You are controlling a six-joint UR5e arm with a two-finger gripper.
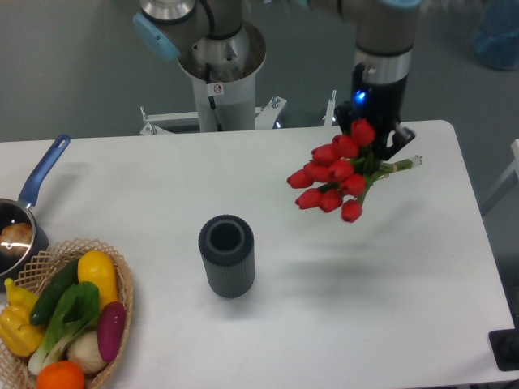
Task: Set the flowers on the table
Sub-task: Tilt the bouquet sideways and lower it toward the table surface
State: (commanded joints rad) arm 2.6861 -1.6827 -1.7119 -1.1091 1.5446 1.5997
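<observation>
Flowers (334,177) hang tilted above the far right part of the table (340,300), red heads pointing down-left and green stems poking right, clamped in the claw (375,139). Nearer the middle stands a dark cylinder (226,255); a basket (123,279) of vegetables sits bottom left.

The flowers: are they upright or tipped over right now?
Tipped. The flowers lie nearly sideways in the pincer, blooms lower left, stems pointing right.
</observation>
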